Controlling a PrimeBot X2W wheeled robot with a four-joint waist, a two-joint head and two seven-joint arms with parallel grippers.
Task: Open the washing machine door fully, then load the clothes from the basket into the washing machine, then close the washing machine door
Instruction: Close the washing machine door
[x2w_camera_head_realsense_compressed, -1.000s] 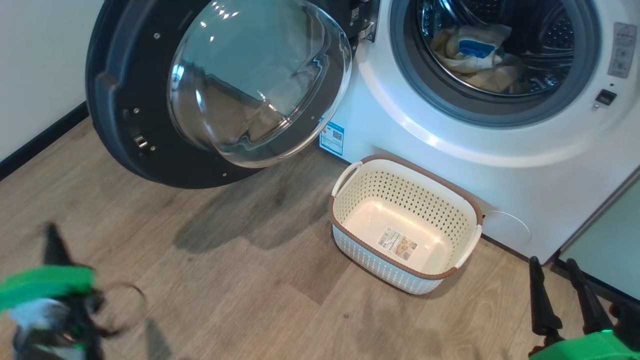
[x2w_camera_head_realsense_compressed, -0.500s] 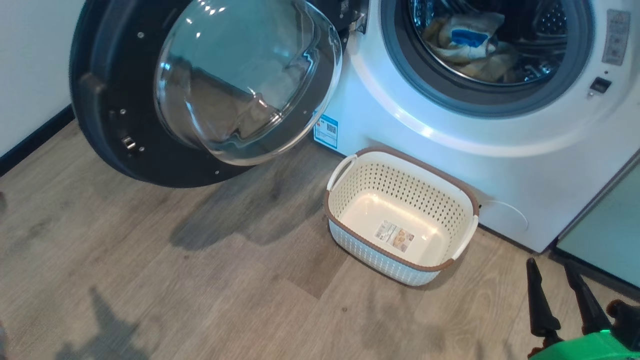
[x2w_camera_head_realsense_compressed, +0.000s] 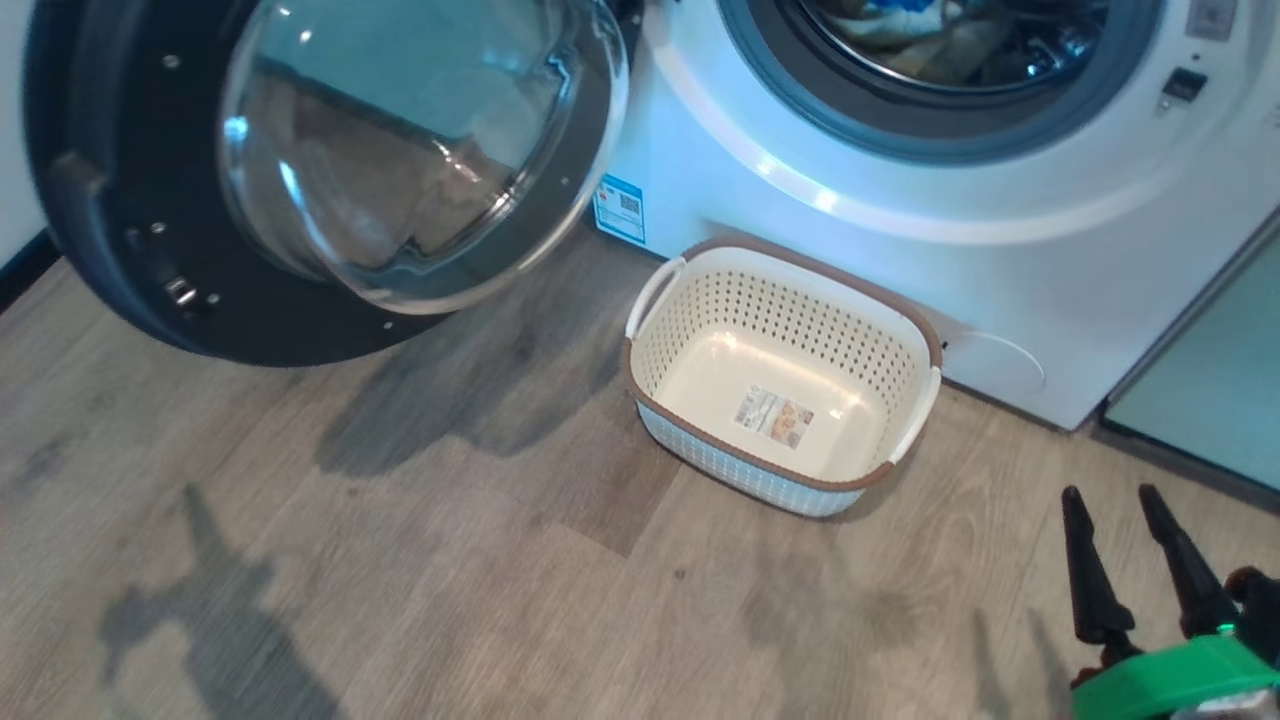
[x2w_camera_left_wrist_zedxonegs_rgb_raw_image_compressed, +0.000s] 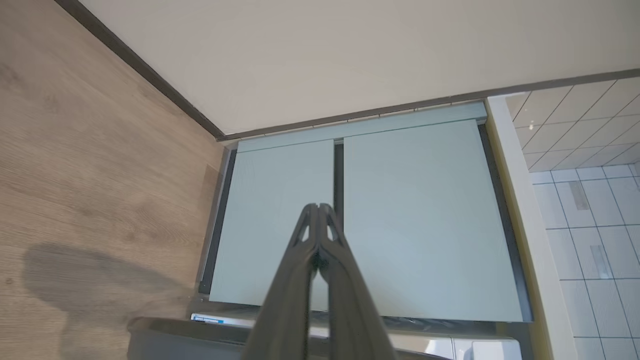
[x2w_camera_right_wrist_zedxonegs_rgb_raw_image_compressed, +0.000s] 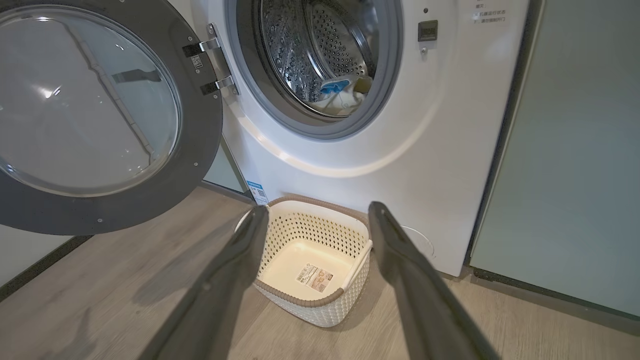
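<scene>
Closing Step Pending: Load Complete

The washing machine door (x2w_camera_head_realsense_compressed: 330, 170) stands swung wide. The clothes (x2w_camera_right_wrist_zedxonegs_rgb_raw_image_compressed: 345, 97) lie inside the drum of the washing machine (x2w_camera_head_realsense_compressed: 900, 250); the basket (x2w_camera_head_realsense_compressed: 790, 318) sits empty on the floor (x2w_camera_head_realsense_compressed: 400, 560) against the machine's front. Outstanding: shut the door. Right end effector (x2w_camera_head_realsense_compressed: 1110, 492): open, empty. Left end effector (x2w_camera_left_wrist_zedxonegs_rgb_raw_image_compressed: 317, 206): closed, empty. The basket probably sits below the door's swing; a pale green cabinet (x2w_camera_head_realsense_compressed: 1210, 390) adjoins.

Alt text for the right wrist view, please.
The washing machine door stands wide open beside the washing machine, with the clothes inside the drum. The empty basket sits on the floor, framed between the open fingers of the right end effector.
</scene>
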